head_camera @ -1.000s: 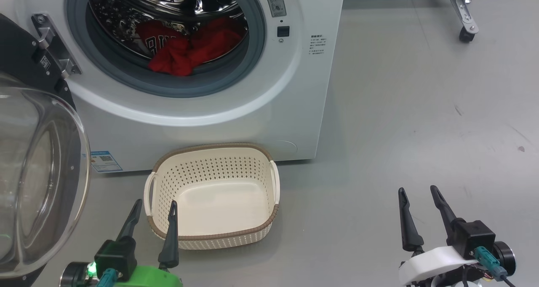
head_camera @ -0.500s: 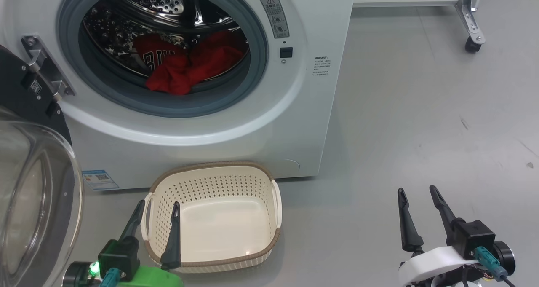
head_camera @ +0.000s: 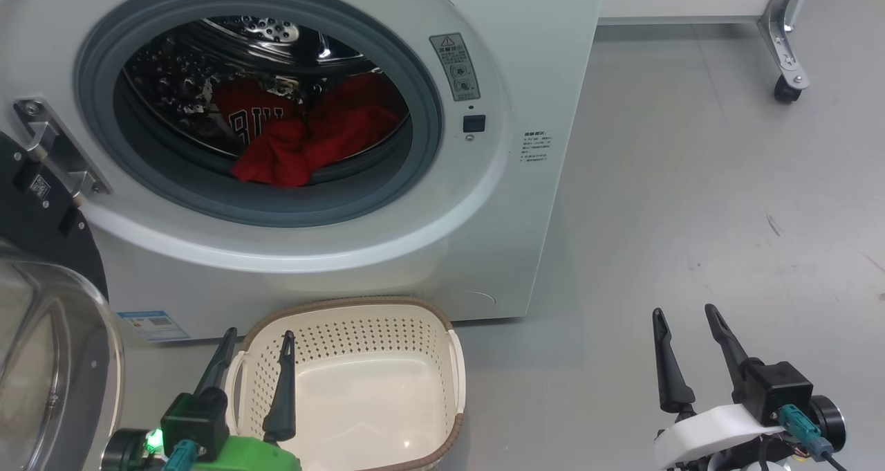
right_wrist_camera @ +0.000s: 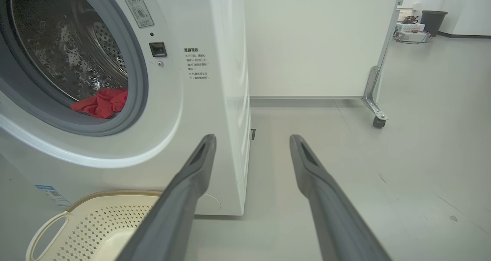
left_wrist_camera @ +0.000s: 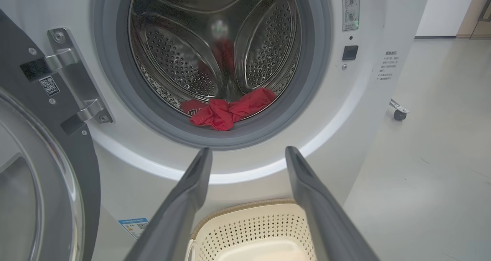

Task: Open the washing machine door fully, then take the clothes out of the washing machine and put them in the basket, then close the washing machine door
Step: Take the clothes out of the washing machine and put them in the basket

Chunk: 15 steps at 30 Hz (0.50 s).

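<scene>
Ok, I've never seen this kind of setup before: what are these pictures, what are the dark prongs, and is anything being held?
The dark prongs are the two-fingered grippers of a wheeled robot. One picture looks down from its head: the left gripper at lower left, the right gripper at lower right. The other two come from cameras on each wrist, looking along that gripper's fingers. Both grippers are open and hold nothing. Ahead stands a white washing machine, its door swung open to the left, red clothes in the drum. An empty cream basket sits on the grey floor in front.
</scene>
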Tool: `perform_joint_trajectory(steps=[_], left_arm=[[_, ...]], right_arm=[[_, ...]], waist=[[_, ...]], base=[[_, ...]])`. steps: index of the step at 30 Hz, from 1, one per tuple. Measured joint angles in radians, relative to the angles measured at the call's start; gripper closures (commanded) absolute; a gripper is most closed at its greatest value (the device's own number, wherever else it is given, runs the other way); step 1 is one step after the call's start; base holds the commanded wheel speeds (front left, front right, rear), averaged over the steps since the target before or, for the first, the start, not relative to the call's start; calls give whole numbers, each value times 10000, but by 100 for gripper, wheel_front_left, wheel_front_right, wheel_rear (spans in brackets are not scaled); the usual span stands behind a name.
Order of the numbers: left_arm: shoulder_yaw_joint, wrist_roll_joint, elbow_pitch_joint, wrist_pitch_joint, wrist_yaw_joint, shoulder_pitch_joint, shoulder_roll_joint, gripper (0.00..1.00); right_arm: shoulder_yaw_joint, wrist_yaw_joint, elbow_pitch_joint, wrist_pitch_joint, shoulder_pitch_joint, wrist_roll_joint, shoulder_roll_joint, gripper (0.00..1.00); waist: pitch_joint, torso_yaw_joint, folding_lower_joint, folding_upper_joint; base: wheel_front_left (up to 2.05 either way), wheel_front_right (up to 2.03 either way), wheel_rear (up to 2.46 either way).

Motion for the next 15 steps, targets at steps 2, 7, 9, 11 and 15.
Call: perform_joint_trajectory(steps=[2, 7, 9, 11, 15], left_arm=[[0, 0, 0, 0, 0, -1, 0, 0], [48, 148, 29, 0, 44, -1, 15, 0], [59, 148, 48, 0, 46, -1, 15, 0], [58, 150, 61, 2, 86, -1, 15, 0], [58, 161, 77, 0, 88, -1, 15, 0]], right_arm=[[0, 0, 0, 0, 0, 0, 4, 0], [-17, 12, 0, 0, -1, -2, 12, 0], [-17, 12, 0, 0, -2, -2, 12, 0], [-19, 12, 0, 0, -2, -2, 15, 0], [-23, 12, 2, 0, -2, -2, 19, 0]], waist=[[15, 4, 0, 0], [28, 16, 0, 0], [24, 19, 0, 0], [20, 23, 0, 0], [14, 28, 0, 0]], base=[[61, -61, 0], [47, -47, 0], [32, -32, 0], [24, -24, 0], [12, -12, 0]])
